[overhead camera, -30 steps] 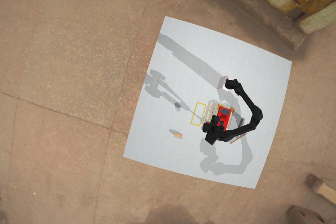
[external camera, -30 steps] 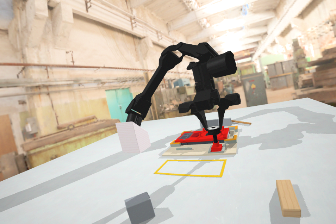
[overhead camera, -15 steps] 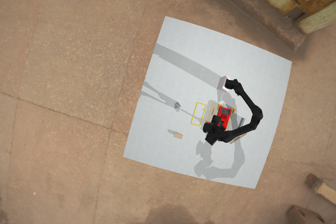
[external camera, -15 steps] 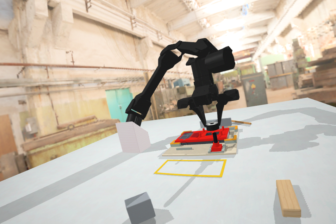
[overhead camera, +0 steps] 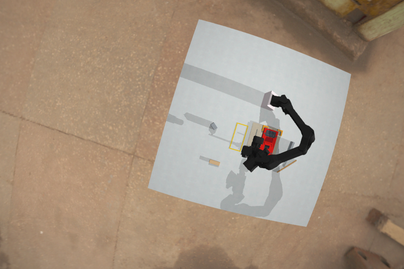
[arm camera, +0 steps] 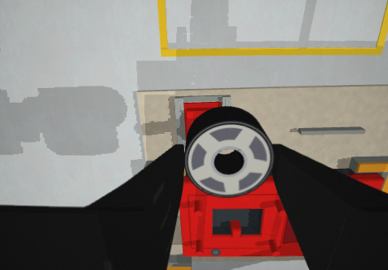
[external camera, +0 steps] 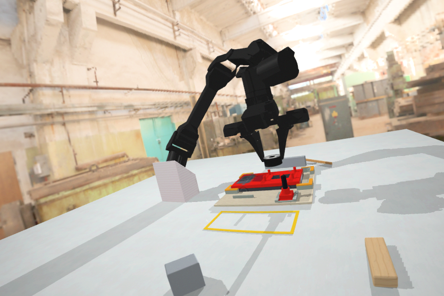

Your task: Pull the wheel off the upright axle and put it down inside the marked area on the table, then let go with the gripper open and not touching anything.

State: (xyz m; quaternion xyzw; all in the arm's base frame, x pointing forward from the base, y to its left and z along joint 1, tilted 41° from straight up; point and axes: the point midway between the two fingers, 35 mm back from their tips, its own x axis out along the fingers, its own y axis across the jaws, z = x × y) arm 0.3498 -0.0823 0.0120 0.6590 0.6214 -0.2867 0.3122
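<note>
Our claw [external camera: 272,156] [arm camera: 227,152] grips wheel [external camera: 272,159] [arm camera: 229,158], centre of exterior frame, clear of upright axle [external camera: 284,182]. Pull done; we still owe yellow marked area [overhead camera: 231,140] [external camera: 296,221] [arm camera: 269,52] on worktop [overhead camera: 208,44] [external camera: 118,249] [arm camera: 81,27] placing, release.

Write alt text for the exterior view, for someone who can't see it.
A black robot gripper grips a small wheel above a red-and-tan assembly with a bare upright axle. In front, a yellow outline marks the table, with a gray block and wooden block nearer the viewer.

smooth wood block [overhead camera: 214,162] [external camera: 381,262], seemingly matt wheel [external camera: 272,160] [arm camera: 205,139]
</note>
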